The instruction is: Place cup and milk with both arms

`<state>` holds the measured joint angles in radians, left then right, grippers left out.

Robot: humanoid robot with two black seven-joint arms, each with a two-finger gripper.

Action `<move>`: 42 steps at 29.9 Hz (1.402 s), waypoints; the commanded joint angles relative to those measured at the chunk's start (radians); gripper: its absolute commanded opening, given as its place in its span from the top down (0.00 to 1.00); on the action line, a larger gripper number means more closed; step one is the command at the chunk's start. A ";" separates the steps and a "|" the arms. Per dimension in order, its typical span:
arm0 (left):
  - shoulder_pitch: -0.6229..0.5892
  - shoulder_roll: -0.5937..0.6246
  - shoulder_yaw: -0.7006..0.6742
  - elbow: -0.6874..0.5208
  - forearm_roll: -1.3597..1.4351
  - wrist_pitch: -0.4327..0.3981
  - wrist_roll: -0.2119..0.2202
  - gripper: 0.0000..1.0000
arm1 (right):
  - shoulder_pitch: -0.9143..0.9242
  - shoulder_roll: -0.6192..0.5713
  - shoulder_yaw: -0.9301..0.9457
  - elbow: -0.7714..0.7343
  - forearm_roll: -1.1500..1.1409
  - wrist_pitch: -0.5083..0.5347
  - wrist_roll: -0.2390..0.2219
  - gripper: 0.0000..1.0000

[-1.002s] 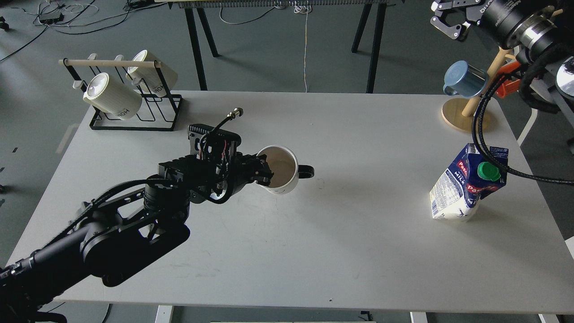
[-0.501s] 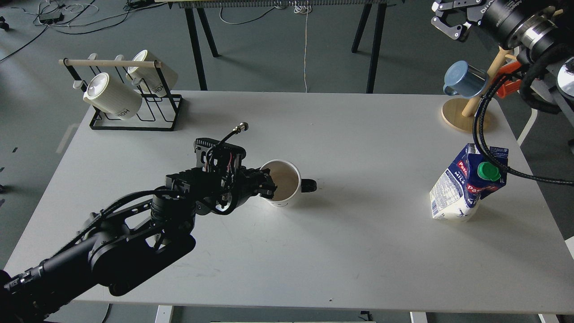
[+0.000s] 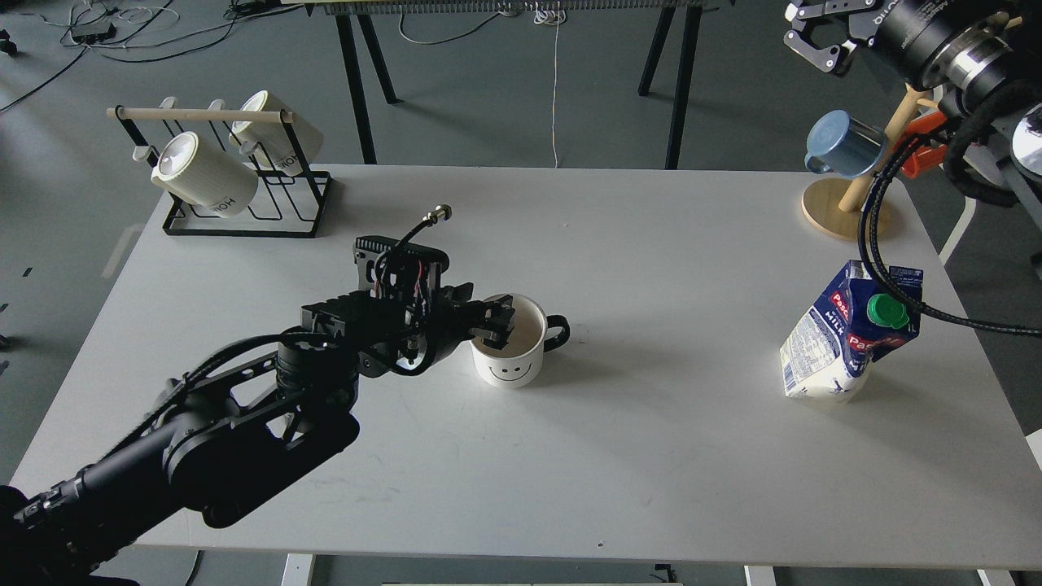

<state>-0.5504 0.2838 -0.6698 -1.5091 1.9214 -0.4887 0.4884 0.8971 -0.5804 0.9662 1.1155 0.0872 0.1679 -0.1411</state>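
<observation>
A white cup point(image 3: 514, 348) with a smiley face and a black handle stands upright on the white table point(image 3: 651, 456), left of centre. My left gripper point(image 3: 495, 322) is at the cup's left rim with its fingers spread; one finger reaches over the cup's mouth. A blue-and-white milk carton point(image 3: 847, 335) with a green cap stands upright near the table's right edge. My right gripper point(image 3: 814, 37) is high at the top right, far above the carton, open and empty.
A black wire rack point(image 3: 244, 212) with two white mugs point(image 3: 203, 175) stands at the back left. A wooden mug tree point(image 3: 842, 213) holding a blue mug point(image 3: 842, 145) stands at the back right. A black cable point(image 3: 883, 268) hangs by the carton.
The left gripper set the tilted cup upright on the table, then its fingers spread apart. The right arm has barely moved.
</observation>
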 commanded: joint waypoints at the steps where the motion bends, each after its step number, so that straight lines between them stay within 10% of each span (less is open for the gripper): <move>1: 0.003 -0.002 -0.115 -0.003 -0.002 0.000 0.000 0.01 | -0.006 -0.012 0.014 0.020 0.002 -0.001 0.000 0.02; 7: 0.007 -0.006 -0.318 -0.003 -0.080 0.000 -0.082 0.01 | -0.039 -0.032 0.080 0.032 0.019 0.016 0.000 0.02; 14: 0.032 0.005 -0.450 0.020 -0.505 0.368 -0.100 0.01 | -0.171 -0.030 0.232 0.038 0.040 0.099 -0.006 0.02; 19: 0.033 0.006 -0.493 0.116 -0.839 0.493 -0.240 0.01 | -0.205 -0.061 0.298 0.044 0.135 0.101 -0.011 0.01; 29: 0.029 -0.002 -0.652 0.303 -1.288 0.487 -0.412 0.01 | -0.450 -0.225 0.442 0.213 0.299 0.128 -0.011 0.02; 42: -0.003 0.021 -0.726 0.532 -1.527 0.156 -0.452 0.00 | -0.987 -0.248 0.695 0.319 0.468 0.321 -0.011 0.02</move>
<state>-0.5528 0.2963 -1.3960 -0.9902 0.4268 -0.2712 0.0393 0.0093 -0.8296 1.6331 1.4078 0.5083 0.4749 -0.1534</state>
